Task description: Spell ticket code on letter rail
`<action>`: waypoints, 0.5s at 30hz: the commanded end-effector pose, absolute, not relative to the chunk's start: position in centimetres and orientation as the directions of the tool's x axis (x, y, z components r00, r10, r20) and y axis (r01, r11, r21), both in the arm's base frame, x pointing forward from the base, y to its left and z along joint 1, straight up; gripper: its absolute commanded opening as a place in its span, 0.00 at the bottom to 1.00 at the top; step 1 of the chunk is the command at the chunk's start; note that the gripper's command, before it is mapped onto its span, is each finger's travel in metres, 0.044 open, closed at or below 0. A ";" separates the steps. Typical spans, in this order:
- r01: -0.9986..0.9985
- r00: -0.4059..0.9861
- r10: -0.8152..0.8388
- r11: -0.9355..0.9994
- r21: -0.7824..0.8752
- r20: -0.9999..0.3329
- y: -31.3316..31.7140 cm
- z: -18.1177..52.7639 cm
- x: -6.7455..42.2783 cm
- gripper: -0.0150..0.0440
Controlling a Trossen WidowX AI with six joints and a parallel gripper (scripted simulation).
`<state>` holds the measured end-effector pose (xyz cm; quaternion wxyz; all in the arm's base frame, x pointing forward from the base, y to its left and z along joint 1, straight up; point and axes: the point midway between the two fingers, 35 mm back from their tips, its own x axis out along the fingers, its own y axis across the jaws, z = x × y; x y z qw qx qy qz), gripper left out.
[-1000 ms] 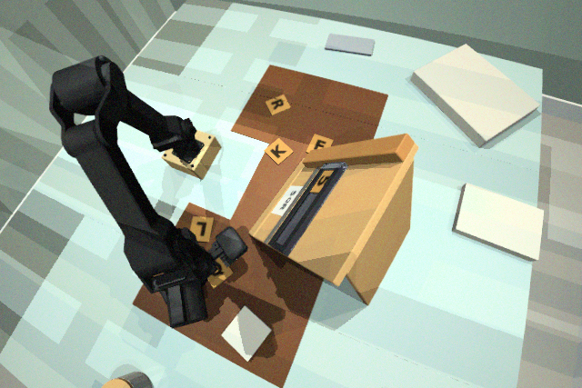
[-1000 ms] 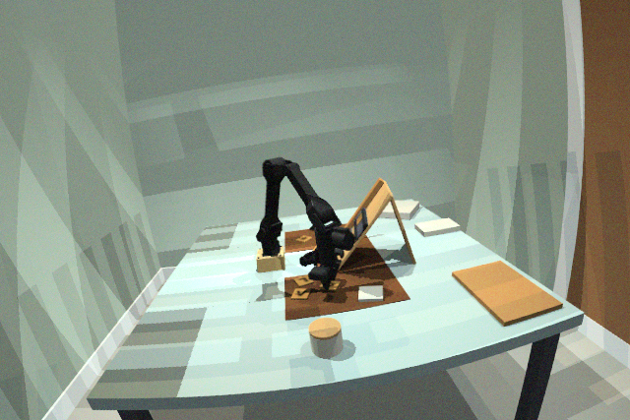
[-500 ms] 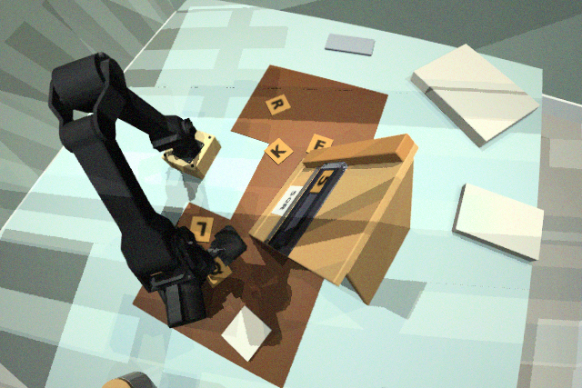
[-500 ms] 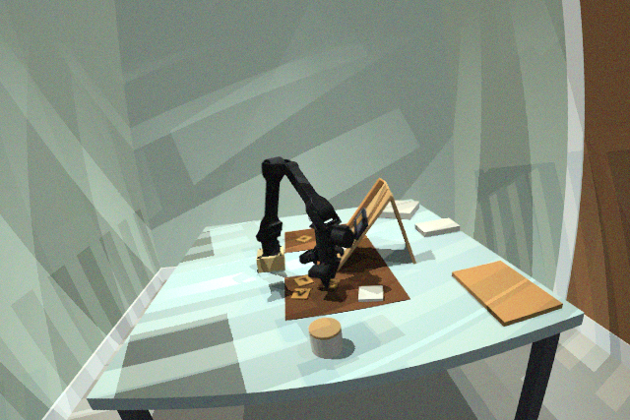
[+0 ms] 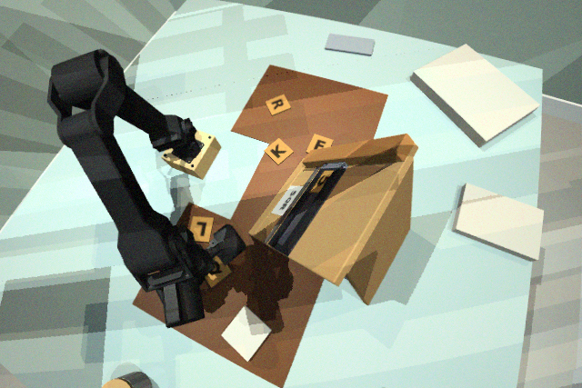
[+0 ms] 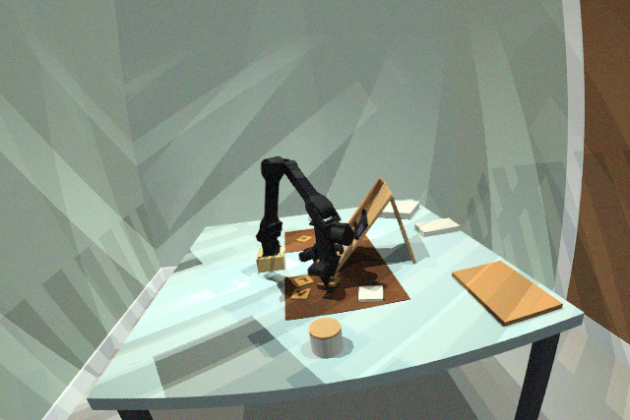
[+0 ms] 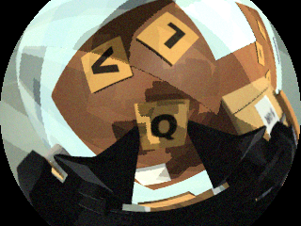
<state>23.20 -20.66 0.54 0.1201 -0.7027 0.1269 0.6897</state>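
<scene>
A: So, where do the black arm's jaws stand?

B: Clamped on the square orange tile printed with a black Q (image 7: 162, 124). In the wrist view that tile sits squarely between the two dark fingers, low over the brown rectangular mat (image 5: 310, 106). From above it is mostly hidden under the gripper, with only an orange corner showing (image 5: 218, 274).

A: And the other tiles?

B: An orange L tile (image 5: 201, 227) and an orange V tile (image 7: 105, 70) lie flat on the mat just beyond the held one; the V tile is hidden by the arm in the top view. Farther along the mat lie an orange R tile (image 5: 277, 104) and an orange K tile (image 5: 278, 151), with another orange tile (image 5: 320, 143) beside the K, its letter partly cut off by the board.

A: The board itself?

B: A tan wooden easel board (image 5: 347, 214) stands tilted on the pale blue tabletop (image 5: 423, 318), its foot on the mat. A dark letter rail (image 5: 307, 203) runs along its face, with one orange tile (image 5: 321, 181) at the far end; I cannot read its letter. A small white ticket (image 5: 287, 199) is fixed just beside the rail, and its print looks like SQR.

A: Anything else near the gripper?

B: A white square card (image 5: 245, 333) lies on the mat's near edge.
</scene>
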 end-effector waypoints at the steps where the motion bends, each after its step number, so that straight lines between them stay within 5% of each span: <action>1: -0.349 0.016 -0.015 -0.937 0.009 -1.000 -20.7 0.9 23.2 0.25; 15: -0.271 0.038 -0.017 -0.962 0.006 -0.999 -20.6 1.3 23.5 0.25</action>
